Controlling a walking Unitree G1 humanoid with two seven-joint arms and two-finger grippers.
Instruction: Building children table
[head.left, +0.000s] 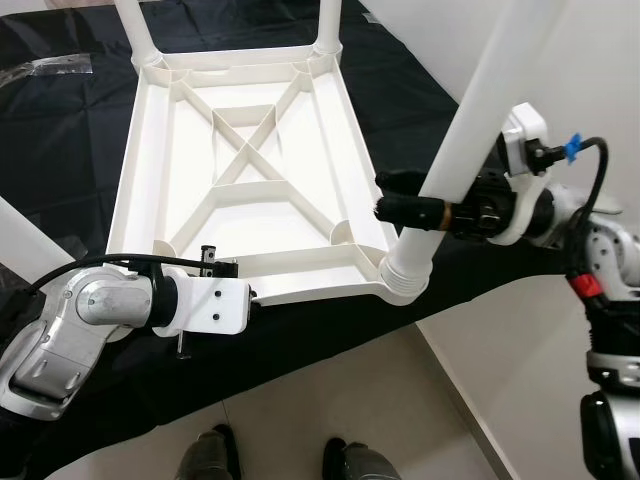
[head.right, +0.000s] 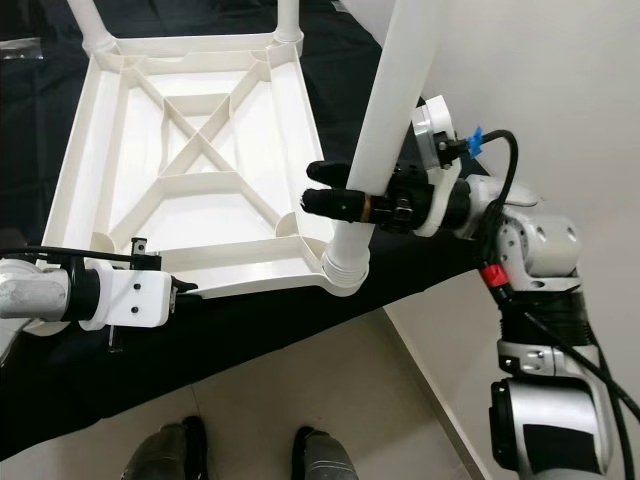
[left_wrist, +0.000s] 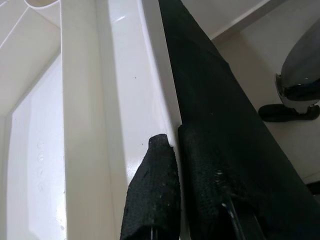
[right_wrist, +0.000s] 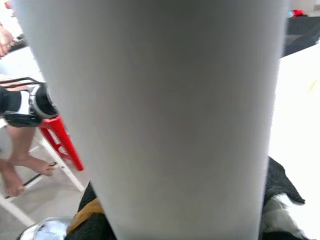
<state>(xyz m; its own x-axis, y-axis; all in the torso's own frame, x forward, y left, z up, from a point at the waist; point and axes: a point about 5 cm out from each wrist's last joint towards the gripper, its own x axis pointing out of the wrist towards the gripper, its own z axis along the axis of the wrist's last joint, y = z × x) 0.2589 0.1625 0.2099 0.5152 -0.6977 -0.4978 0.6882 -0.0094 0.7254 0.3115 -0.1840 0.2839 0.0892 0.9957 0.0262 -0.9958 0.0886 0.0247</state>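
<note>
Close against my right gripper (head.right: 335, 200), the white table leg (head.right: 385, 120) sits clamped between my fingers, its foot in the corner socket just below. Beyond it lies the upturned white tabletop (head.left: 250, 160) on black cloth (head.left: 420, 90). My left gripper (left_wrist: 175, 150) pinches the tabletop's near rim.

White plastic tabletop (head.left: 250, 170), upside down on black cloth, ribbed underside up with a crossed brace in the middle. Two far corners carrying white legs (head.left: 135, 25) standing upright. Near right corner socket (head.left: 405, 275) holding a third white tube leg (head.left: 490, 95), leaning.
</note>
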